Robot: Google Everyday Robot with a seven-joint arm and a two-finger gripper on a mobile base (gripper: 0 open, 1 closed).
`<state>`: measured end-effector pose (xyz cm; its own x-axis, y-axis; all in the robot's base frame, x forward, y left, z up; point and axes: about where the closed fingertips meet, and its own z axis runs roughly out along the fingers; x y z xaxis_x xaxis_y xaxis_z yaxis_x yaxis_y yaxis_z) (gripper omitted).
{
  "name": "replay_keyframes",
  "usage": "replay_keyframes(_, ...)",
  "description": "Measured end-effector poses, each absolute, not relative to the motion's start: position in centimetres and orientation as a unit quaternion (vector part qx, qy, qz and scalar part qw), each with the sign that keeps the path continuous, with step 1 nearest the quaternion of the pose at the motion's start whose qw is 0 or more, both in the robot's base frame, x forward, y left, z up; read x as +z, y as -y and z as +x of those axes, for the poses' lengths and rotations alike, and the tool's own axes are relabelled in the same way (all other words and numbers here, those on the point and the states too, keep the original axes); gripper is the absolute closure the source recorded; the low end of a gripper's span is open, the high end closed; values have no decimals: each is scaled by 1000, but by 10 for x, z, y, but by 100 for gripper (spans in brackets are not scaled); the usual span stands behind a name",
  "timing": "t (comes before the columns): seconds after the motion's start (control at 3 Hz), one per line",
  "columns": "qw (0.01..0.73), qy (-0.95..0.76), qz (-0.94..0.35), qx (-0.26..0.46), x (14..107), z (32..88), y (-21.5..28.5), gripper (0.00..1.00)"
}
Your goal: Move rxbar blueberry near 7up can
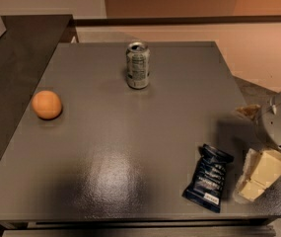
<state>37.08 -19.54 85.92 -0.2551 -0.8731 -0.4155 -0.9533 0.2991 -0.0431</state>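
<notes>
Low at the right edge of the frame, the gripper [252, 185] hangs over the right border of the table [130, 147], its cream tip pointing down and to the left. It is released; we see nothing held in it. Above it, the round grey-white wrist [280, 125] of the arm enters from the right.

Just beside the gripper, to its left, the rxbar blueberry [209, 184] lies flat on the table, a little tilted, and apart from it.

The table is dark grey with a soft shine in its lower middle. The 7up can [138, 65] stands upright in the upper middle, well apart from the bar. An orange [47, 104] rests at the left. A darker counter [17, 63] adjoins the table at the upper left, and behind we see a pale floor and wall.
</notes>
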Motion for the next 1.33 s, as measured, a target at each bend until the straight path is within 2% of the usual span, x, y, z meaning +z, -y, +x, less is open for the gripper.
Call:
replay_keyframes(1.0, 203, -751, -607, 159, 828, 354, 174, 0)
replay_keyframes(1.33, 206, -743, -614, 170, 823, 352, 170, 17)
